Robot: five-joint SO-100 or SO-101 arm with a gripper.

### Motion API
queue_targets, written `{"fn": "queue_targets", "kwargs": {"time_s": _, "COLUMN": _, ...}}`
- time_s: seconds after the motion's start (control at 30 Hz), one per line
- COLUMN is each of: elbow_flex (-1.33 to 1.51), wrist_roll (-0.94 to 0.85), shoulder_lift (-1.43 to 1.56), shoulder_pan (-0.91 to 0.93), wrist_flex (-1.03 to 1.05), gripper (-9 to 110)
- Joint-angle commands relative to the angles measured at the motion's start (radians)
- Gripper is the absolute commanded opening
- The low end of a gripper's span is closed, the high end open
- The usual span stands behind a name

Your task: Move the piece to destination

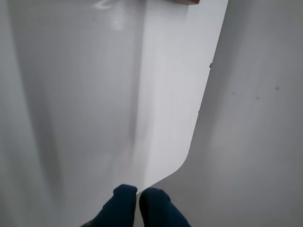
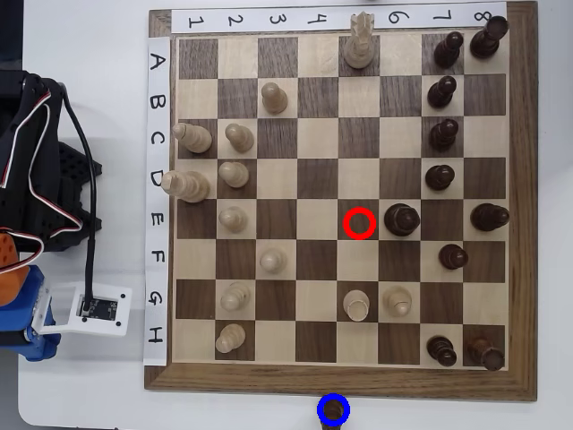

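Observation:
In the overhead view a small dark brown pawn stands inside the blue ring, on the white table just below the board's bottom edge. The red ring marks an empty square near the board's middle. In the wrist view my gripper shows as two dark blue fingertips pressed together with nothing between them, over the bare white tabletop near its rounded corner. The pawn and rings are out of the wrist view. In the overhead view the arm lies left of the board, far from the pawn.
The wooden chessboard holds several pale pieces on its left half and dark pieces along its right side, with a bigger dark piece beside the red ring. A white camera module sits left of the board. The table edge runs close to the gripper.

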Motion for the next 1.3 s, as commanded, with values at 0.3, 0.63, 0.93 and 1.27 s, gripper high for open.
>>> {"fn": "queue_targets", "kwargs": {"time_s": 0.3, "elbow_flex": -0.006, "wrist_roll": 0.021, "shoulder_lift": 0.058, "shoulder_pan": 0.015, "wrist_flex": 0.008, "gripper": 0}}
{"fn": "queue_targets", "kwargs": {"time_s": 0.63, "elbow_flex": -0.006, "wrist_roll": 0.038, "shoulder_lift": 0.058, "shoulder_pan": 0.026, "wrist_flex": 0.006, "gripper": 0}}
{"fn": "queue_targets", "kwargs": {"time_s": 0.93, "elbow_flex": -0.006, "wrist_roll": 0.04, "shoulder_lift": 0.058, "shoulder_pan": 0.029, "wrist_flex": 0.006, "gripper": 0}}
{"fn": "queue_targets", "kwargs": {"time_s": 1.27, "elbow_flex": -0.006, "wrist_roll": 0.04, "shoulder_lift": 0.058, "shoulder_pan": 0.029, "wrist_flex": 0.006, "gripper": 0}}
